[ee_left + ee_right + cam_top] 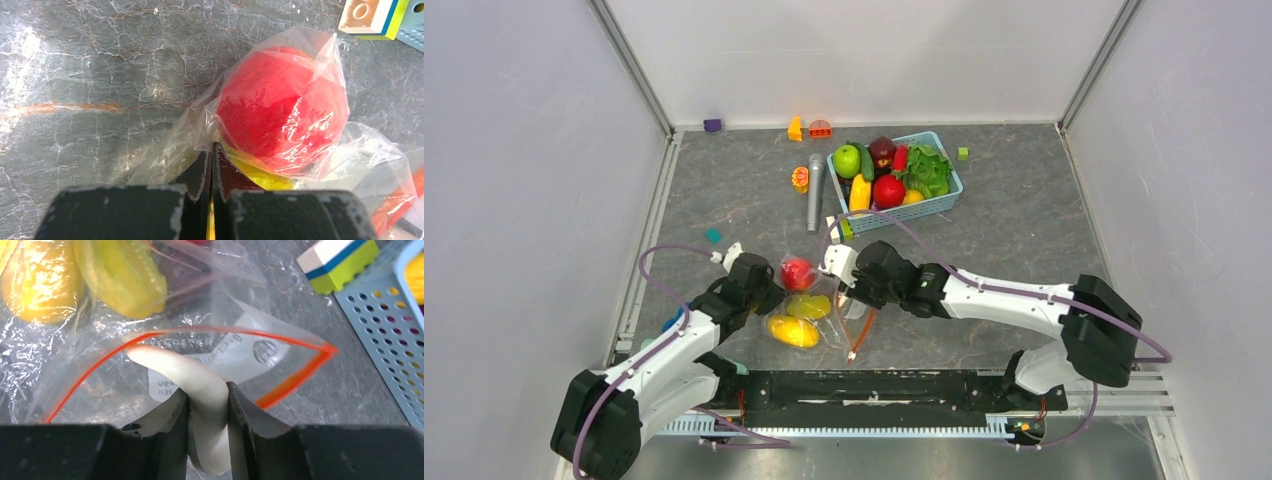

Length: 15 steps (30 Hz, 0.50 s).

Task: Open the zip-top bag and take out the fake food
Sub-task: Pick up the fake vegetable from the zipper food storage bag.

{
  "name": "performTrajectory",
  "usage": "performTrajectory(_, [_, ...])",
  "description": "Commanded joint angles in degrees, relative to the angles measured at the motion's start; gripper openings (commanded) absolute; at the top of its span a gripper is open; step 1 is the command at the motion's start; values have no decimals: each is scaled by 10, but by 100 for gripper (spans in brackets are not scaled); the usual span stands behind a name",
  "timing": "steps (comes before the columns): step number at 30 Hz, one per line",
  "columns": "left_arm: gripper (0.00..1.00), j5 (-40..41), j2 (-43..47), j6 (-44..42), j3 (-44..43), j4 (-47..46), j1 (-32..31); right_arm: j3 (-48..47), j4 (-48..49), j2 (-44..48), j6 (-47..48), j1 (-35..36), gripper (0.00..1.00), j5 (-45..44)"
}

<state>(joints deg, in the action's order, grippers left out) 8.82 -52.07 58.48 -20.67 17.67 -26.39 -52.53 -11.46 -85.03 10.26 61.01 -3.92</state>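
The clear zip-top bag (824,318) lies on the table between my two grippers, its orange-red zip strip (295,382) gaping open. Inside it are a red round fruit (282,120) and two yellow pieces (120,272). My left gripper (212,147) is shut on a fold of the bag's plastic right beside the red fruit. My right gripper (207,390) is shut on a white curved piece (170,367) at the bag's open mouth. In the top view, the left gripper (769,290) is at the bag's left and the right gripper (849,290) at its right.
A light-blue basket (944,205) with a green apple (847,160), lettuce (927,170) and other toy food stands behind. A grey cylinder (814,190) and a yellow-blue block (340,262) lie near it. Small blocks (795,128) sit along the back wall.
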Motion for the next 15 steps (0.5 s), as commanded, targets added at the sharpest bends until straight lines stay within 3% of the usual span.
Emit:
performTrajectory(1, [2, 6, 4, -4, -14, -2, -1, 17, -34, 49, -41, -3, 31, -65])
performTrajectory(7, [2, 6, 3, -5, -14, -3, -1, 32, -72, 87, -97, -32, 24, -112])
performTrajectory(15, [2, 6, 5, -3, -7, -6, -1, -1, -73, 157, -150, -152, 25, -95])
